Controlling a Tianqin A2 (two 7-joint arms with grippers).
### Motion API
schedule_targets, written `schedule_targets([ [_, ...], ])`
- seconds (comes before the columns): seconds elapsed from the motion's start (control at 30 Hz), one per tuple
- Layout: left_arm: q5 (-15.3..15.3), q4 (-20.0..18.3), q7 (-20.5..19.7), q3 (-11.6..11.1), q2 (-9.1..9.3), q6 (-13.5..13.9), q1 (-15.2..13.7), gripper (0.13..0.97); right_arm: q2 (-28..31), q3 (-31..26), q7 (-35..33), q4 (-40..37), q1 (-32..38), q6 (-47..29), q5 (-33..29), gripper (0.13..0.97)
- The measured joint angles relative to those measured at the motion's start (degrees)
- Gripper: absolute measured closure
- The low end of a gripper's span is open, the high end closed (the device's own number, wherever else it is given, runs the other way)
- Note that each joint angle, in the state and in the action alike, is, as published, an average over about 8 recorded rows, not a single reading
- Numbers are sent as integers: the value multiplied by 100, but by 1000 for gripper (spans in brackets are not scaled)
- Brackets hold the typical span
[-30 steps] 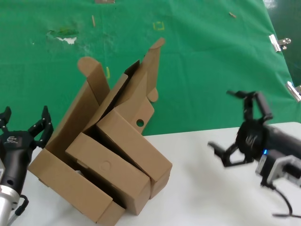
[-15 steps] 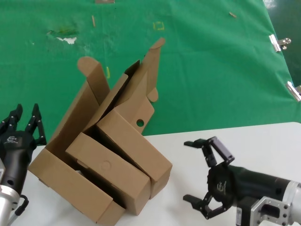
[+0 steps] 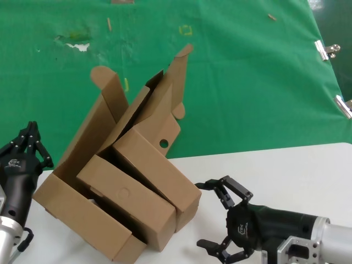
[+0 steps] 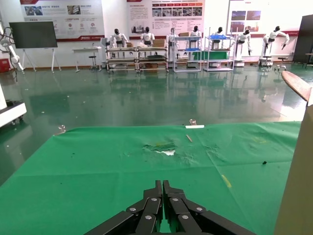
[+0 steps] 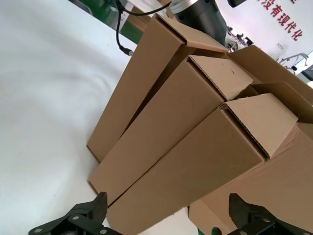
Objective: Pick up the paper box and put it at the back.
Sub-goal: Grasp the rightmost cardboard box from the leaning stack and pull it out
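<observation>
There are three brown boxes in one pile. The biggest carton [image 3: 77,212] lies tipped on the white counter [image 3: 286,170], with its flap [image 3: 102,74] up. Two long cartons lie next to it, side by side: one long carton [image 3: 126,206] has a circle on its face, and the second long carton [image 3: 157,170], the paper box, is just behind it. The paper box [image 3: 159,118] leans at the back of the pile, open lid pointing up, with a small round hole [image 3: 163,143] in it. It is still in the pile, resting against the other cartons.

Behind the pile lies the green cloth [image 3: 247,82], with a ragged white patch [image 3: 81,47] and a few yellow marks. Two silver clips [image 3: 327,50] hold its edge.

The right end effector [image 3: 220,220] is low on the counter, just beside the pile, fingers spread wide apart. The left end effector [image 3: 30,144] waits on the other side of the pile, fingers pressed together. Far off is a big hall with shelves [image 4: 146,54].
</observation>
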Motion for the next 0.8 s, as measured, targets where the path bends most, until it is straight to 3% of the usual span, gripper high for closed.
schedule_targets([
  [0.3,1,0,0,0,0,0,0,951,-164,-185,-51,-316,304,-107,7,301],
  [0.8,1,0,0,0,0,0,0,957,-224,-281,273,-403,477,-125,54,646],
])
